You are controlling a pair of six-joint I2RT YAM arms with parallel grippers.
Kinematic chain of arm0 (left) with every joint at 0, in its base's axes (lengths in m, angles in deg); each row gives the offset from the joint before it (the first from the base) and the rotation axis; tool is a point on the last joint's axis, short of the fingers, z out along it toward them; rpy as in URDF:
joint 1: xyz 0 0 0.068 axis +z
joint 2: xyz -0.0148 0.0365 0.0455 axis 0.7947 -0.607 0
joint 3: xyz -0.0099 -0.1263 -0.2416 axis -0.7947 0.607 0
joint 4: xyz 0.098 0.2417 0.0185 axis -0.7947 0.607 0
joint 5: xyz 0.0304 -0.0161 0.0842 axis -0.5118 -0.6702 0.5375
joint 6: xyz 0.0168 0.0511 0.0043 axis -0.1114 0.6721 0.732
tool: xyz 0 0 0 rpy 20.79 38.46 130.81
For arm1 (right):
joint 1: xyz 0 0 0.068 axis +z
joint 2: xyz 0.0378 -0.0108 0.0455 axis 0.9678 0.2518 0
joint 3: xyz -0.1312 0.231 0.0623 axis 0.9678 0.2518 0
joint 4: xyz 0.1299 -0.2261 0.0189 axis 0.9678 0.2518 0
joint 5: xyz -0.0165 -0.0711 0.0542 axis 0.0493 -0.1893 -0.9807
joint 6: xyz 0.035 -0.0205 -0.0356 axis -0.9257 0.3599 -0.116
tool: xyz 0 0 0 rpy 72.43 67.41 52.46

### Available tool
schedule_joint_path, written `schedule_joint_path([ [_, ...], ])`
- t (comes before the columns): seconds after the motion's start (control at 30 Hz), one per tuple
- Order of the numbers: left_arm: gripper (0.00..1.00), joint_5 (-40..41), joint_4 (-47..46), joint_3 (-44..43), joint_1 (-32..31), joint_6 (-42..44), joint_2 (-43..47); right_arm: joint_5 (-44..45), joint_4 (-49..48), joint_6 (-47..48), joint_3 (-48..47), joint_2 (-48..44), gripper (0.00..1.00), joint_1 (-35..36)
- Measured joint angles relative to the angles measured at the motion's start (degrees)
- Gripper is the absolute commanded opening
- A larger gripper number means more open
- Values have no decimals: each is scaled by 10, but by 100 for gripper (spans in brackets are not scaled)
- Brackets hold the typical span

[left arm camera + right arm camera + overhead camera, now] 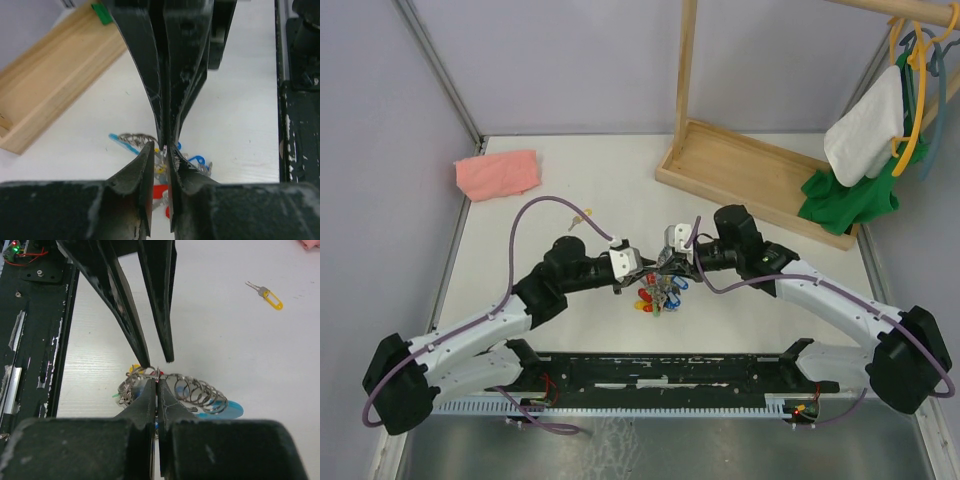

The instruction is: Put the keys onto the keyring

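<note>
Right gripper is pressed together on the keyring, mid-table between the arms. Left gripper faces it tip to tip, fingers slightly parted. Yellow-headed key lies alone on the table, farther left and well apart from the bunch.

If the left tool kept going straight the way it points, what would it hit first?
Probably the keyring loop sticking out of the shut right tool, then that tool itself; it faces the left tool almost tip to tip. Depth is hard to judge.
</note>
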Motion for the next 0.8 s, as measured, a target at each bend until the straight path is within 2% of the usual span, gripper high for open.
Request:
schedule_joint_path([
  [0.17,32,-4,-74,29,10,-12,36,2,-92,-38,56,-13,1,-3],
  [0.3,37,-50,-152,73,62,-57,25,1,-173,-74,93,-23,1,-10],
  [0.47,37,-111,-248,124,122,-124,1,-2,-299,-128,144,-25,1,-19],
  [0.67,38,-161,-326,128,134,-161,-9,-4,-448,-186,191,-16,1,-22],
  [0.8,38,-180,-356,129,141,-176,-20,-10,-505,-207,196,-9,1,-24],
])
